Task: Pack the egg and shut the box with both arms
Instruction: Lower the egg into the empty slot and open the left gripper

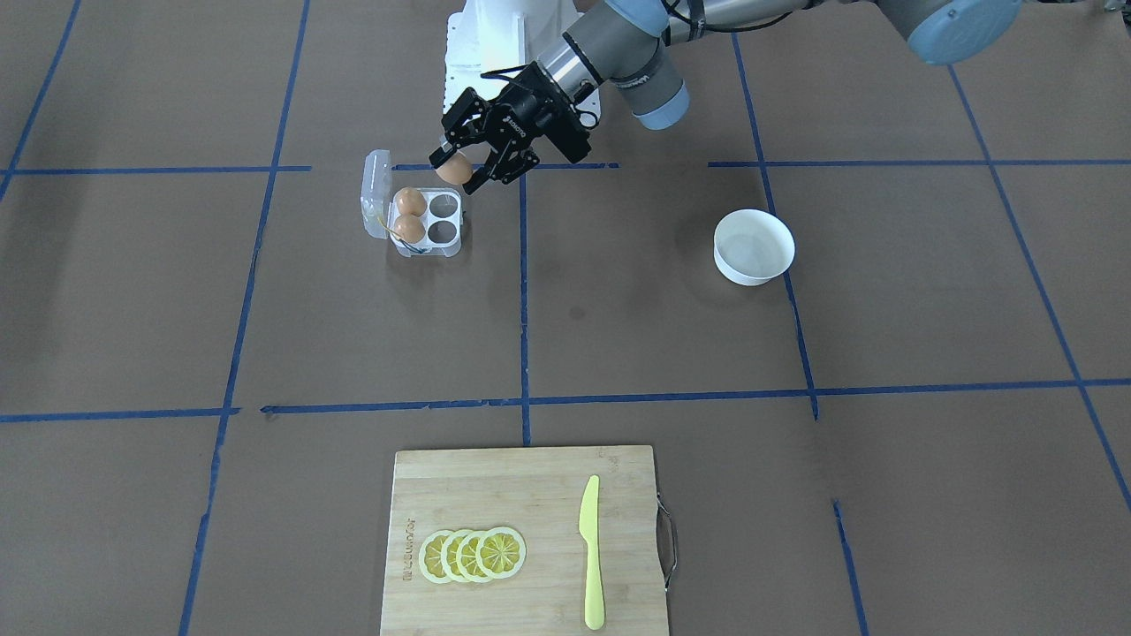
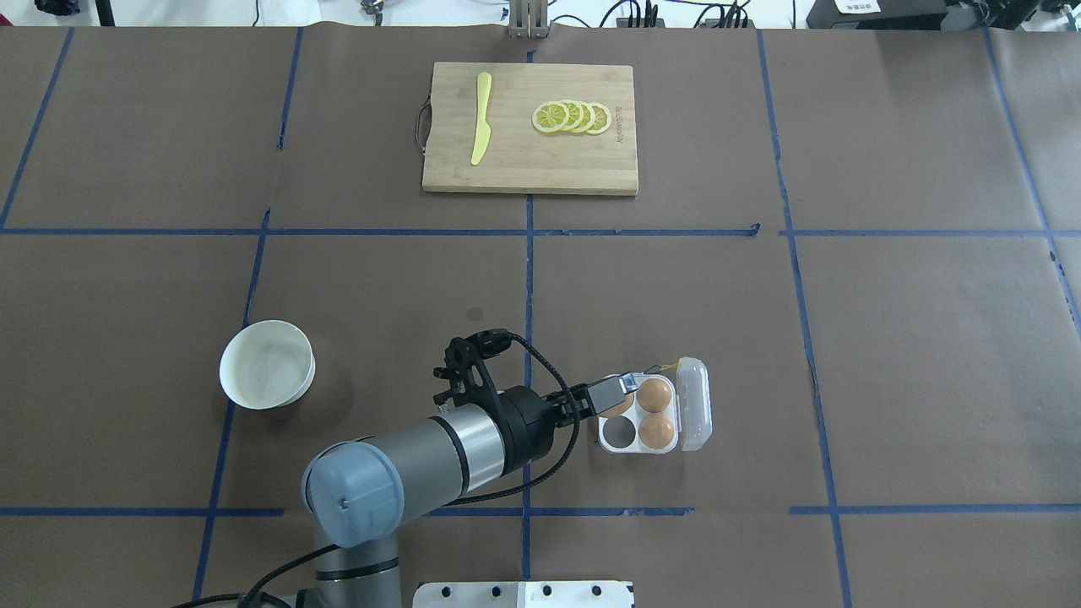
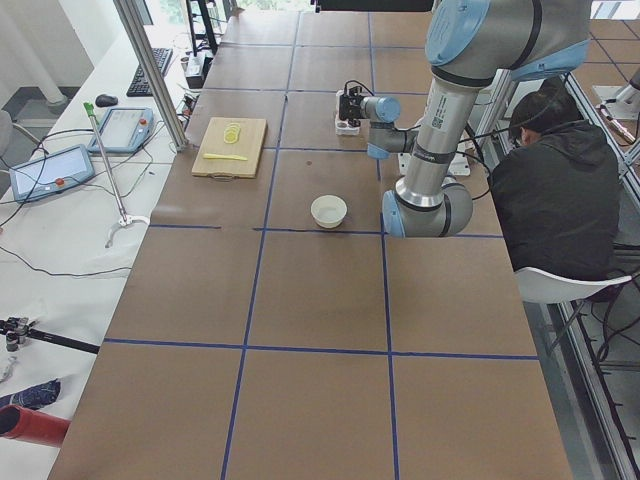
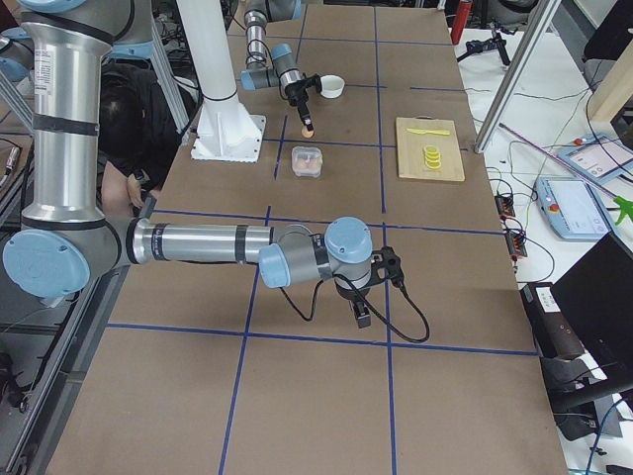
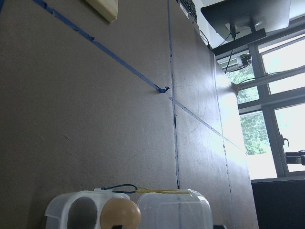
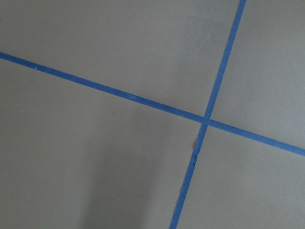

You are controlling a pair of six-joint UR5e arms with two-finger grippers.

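Note:
My left gripper (image 1: 457, 170) is shut on a tan-brown egg (image 1: 454, 168) and holds it just above the clear egg box (image 1: 449, 250), over an empty cell on the side away from the lid. Two more eggs (image 1: 409, 201) fill the two cells beside the open lid (image 1: 375, 185). One empty cell (image 2: 621, 432) shows from overhead, where the held egg (image 2: 622, 408) is partly hidden by the fingers. The left wrist view shows one boxed egg (image 5: 120, 214), the lid and the yellow string (image 5: 157, 191). My right gripper (image 4: 362, 317) hangs over bare table far from the box; it is open.
A white bowl (image 1: 754, 246) stands on the table on my left side. A wooden cutting board (image 1: 530, 495) with lemon slices (image 1: 473, 555) and a yellow knife (image 1: 590, 552) lies at the far edge. A seated person (image 3: 555, 190) is beside the robot's base.

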